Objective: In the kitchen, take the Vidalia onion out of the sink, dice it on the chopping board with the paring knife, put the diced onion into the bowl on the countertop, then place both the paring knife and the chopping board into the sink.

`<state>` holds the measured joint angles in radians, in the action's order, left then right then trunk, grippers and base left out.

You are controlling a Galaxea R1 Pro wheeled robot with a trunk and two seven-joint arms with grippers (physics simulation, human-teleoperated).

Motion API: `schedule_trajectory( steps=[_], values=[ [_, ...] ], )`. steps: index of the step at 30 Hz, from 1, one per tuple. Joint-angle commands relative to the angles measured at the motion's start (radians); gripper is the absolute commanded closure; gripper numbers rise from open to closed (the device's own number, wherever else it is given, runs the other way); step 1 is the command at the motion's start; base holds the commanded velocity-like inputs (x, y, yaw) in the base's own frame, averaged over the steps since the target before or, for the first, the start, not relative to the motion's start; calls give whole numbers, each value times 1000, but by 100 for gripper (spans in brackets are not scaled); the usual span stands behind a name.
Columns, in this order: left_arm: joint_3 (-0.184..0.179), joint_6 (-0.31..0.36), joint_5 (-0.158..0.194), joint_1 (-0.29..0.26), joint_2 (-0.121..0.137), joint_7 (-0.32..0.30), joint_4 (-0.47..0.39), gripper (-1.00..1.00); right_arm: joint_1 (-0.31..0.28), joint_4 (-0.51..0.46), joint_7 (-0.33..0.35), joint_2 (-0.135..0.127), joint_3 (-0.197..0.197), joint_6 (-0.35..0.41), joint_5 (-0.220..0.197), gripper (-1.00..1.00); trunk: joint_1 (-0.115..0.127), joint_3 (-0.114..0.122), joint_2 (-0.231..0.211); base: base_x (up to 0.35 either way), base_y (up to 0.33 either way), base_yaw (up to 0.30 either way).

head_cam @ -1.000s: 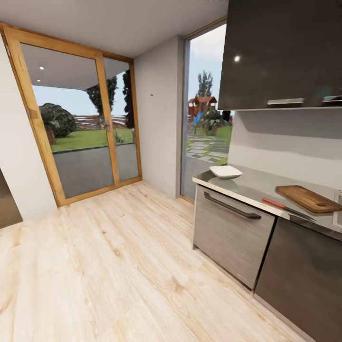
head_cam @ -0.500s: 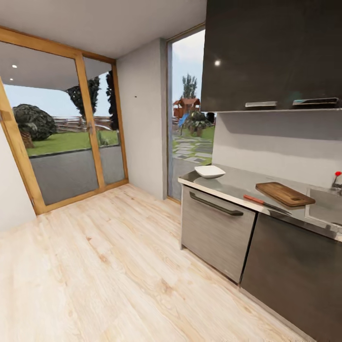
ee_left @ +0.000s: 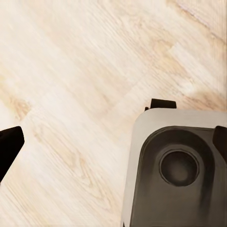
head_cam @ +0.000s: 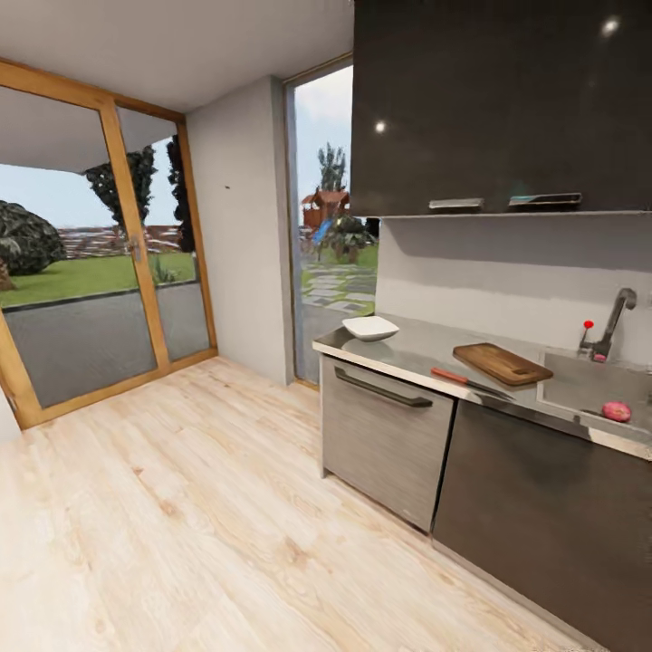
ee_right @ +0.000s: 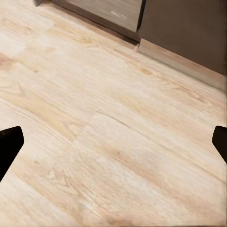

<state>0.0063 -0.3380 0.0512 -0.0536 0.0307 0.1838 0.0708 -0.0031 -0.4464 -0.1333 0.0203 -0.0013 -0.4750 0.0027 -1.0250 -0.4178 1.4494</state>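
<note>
On the surface (head_cam: 426, 349): one white bowl (head_cam: 369, 328), one wooden chopping board (head_cam: 502, 363), one paring knife (head_cam: 469, 381). One sink (head_cam: 593, 388) holds one pink-red onion (head_cam: 617, 411) and carries one chrome tap (head_cam: 612, 323) with one red knob (head_cam: 588, 324). One black bar handle (head_cam: 383, 389) sits on the cabinet front. Two dark fingers (ee_right: 9, 149) show in each wrist view.
</note>
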Motion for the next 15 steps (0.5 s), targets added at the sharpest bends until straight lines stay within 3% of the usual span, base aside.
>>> schedule_trajectory(
  steps=[1, 5, 10, 15],
  values=[
    [0, -7, 5, -2, 0, -1, 4, -100, -1, 0, -3, 0, 0, -2, 0, -100, 0, 0, 1, 0, 0, -196],
    [3, -8, 8, -2, -6, 1, 3, -100, 0, 0, -3, 0, 0, -2, 0, -100, 0, 2, 1, 0, 0, -189],
    [3, -7, 8, -2, -36, -1, 4, -100, 0, 0, -3, 1, 1, -2, 0, -100, 0, 6, 1, 0, 0, -175],
    [5, -7, 6, -2, -41, -2, 4, -100, 0, 0, -3, 0, 1, -2, 0, -100, 0, 9, 1, 0, 0, -167]
  ],
)
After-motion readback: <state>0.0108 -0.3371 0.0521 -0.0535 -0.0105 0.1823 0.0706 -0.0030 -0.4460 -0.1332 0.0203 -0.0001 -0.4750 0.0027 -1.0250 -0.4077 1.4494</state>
